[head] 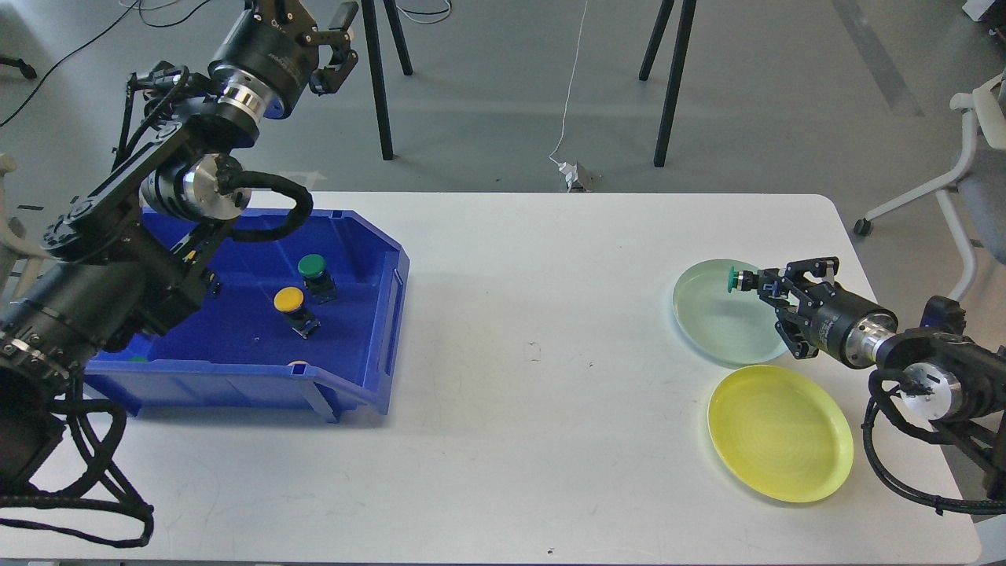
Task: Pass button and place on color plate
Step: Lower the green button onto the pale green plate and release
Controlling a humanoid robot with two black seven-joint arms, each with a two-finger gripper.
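Observation:
My right gripper (756, 281) is shut on a green button (733, 278) and holds it low over the pale green plate (711, 326) at the right of the table. A yellow plate (778, 432) lies just in front of that plate. My left gripper (324, 35) is raised high above the back left, beyond the blue bin (361, 362), with its fingers spread and nothing between them. In the bin stand another green button (313, 269) and a yellow button (289, 301).
The blue bin sits at the table's left. Black tripod legs (666, 79) stand on the floor behind the table. A white chair (967, 173) is at the far right. The white table (534, 346) stretches between bin and plates.

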